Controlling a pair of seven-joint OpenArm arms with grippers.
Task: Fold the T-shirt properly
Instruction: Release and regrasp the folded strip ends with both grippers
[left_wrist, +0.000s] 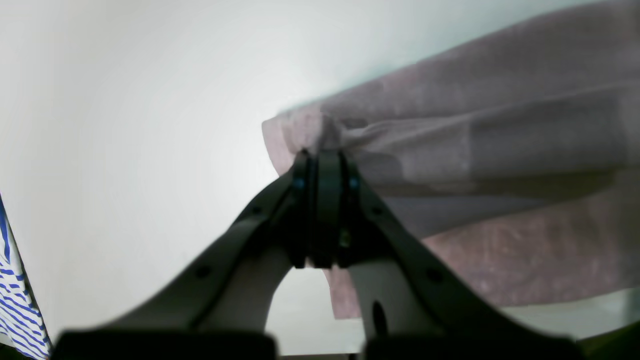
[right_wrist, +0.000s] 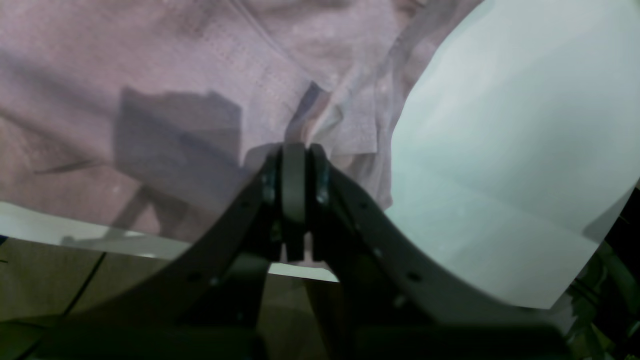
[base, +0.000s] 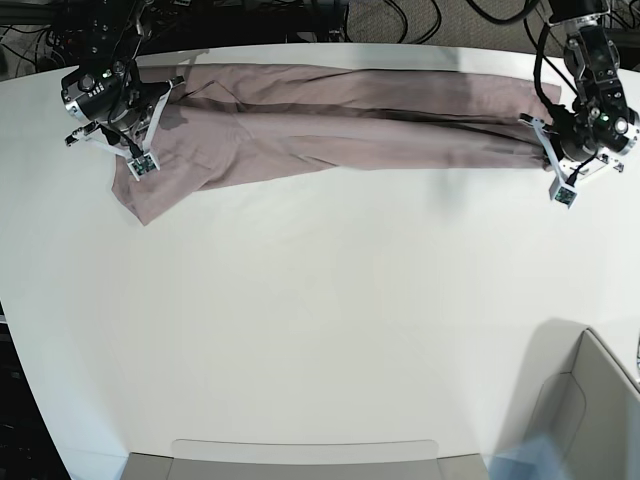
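Mauve shirt (base: 340, 125) stretches lengthwise across the counter's (base: 320, 320) far edge, left gripper (left_wrist: 324, 152) and right gripper (right_wrist: 294, 146) each clamped on 1 end

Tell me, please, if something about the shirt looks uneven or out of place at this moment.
Yes. The T-shirt is stretched in a long band at the table's far edge, held between both tools. One flap by the right tool hangs lower than the rest, so the band looks uneven. The left tool grips a bunched corner.
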